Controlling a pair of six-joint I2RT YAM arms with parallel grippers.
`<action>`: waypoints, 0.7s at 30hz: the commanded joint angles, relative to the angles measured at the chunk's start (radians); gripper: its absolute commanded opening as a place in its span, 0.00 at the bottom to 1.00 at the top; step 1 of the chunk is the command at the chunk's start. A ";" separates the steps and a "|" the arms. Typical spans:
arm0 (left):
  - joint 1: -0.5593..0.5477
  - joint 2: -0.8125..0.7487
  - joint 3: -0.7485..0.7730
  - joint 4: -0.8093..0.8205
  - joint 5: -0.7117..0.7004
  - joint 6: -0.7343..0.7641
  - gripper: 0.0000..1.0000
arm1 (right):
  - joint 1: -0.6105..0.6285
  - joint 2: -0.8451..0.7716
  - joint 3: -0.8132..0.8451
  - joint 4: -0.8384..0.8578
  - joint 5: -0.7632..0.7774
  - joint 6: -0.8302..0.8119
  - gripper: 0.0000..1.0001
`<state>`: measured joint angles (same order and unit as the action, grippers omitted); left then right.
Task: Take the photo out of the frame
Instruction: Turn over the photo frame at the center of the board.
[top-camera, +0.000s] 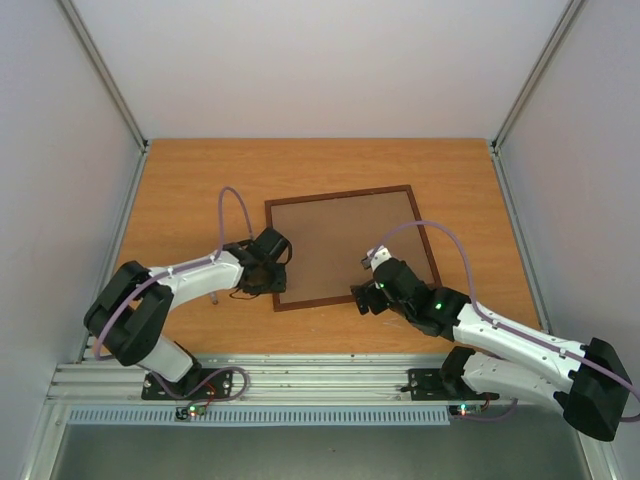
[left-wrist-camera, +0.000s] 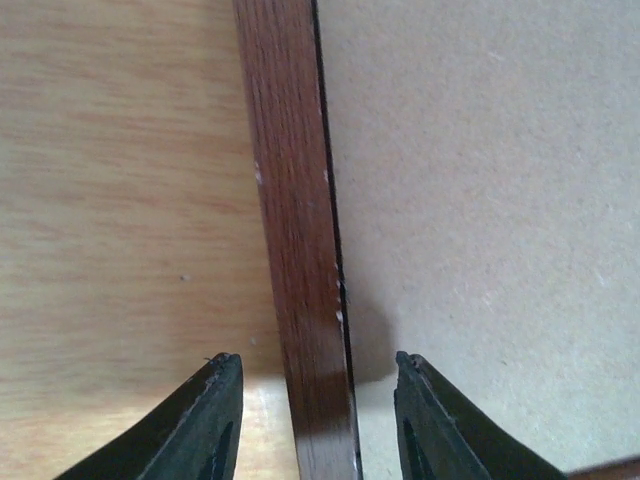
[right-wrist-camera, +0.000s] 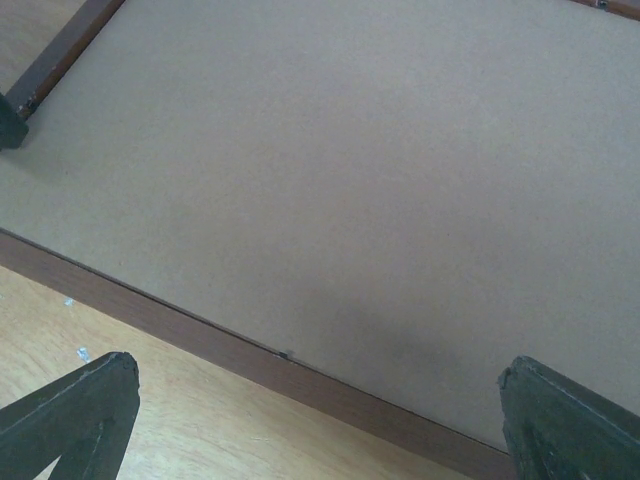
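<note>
The frame (top-camera: 340, 193) lies face down in the middle of the table, its plain brown back (top-camera: 350, 245) turned up. The photo is hidden. My left gripper (top-camera: 277, 262) straddles the frame's left rail (left-wrist-camera: 300, 250) near the near-left corner, open, with one finger (left-wrist-camera: 215, 410) over the table and the other (left-wrist-camera: 430, 420) over the back, a gap on each side of the rail. My right gripper (top-camera: 362, 282) hangs wide open over the near rail (right-wrist-camera: 250, 350), holding nothing.
The wooden table (top-camera: 180, 190) is bordered by white walls left, right and behind. An aluminium rail (top-camera: 300, 378) runs along the near edge, with both arm bases on it. In the right wrist view a dark fingertip (right-wrist-camera: 10, 125) of the left gripper shows at the frame's left rail.
</note>
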<state>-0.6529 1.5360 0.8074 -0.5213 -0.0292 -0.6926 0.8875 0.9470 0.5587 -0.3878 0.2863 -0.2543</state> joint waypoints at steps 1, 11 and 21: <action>-0.025 -0.042 -0.021 0.012 0.021 -0.019 0.42 | 0.011 0.003 0.015 0.021 -0.002 -0.016 0.98; -0.028 -0.002 -0.015 0.013 -0.015 -0.019 0.29 | 0.042 0.017 0.023 0.023 -0.005 -0.034 0.98; -0.027 -0.018 -0.024 0.012 -0.031 -0.013 0.16 | 0.086 0.022 0.037 0.036 0.001 -0.060 0.99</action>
<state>-0.6758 1.5284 0.7879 -0.5201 -0.0269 -0.7101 0.9455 0.9657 0.5621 -0.3813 0.2802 -0.2863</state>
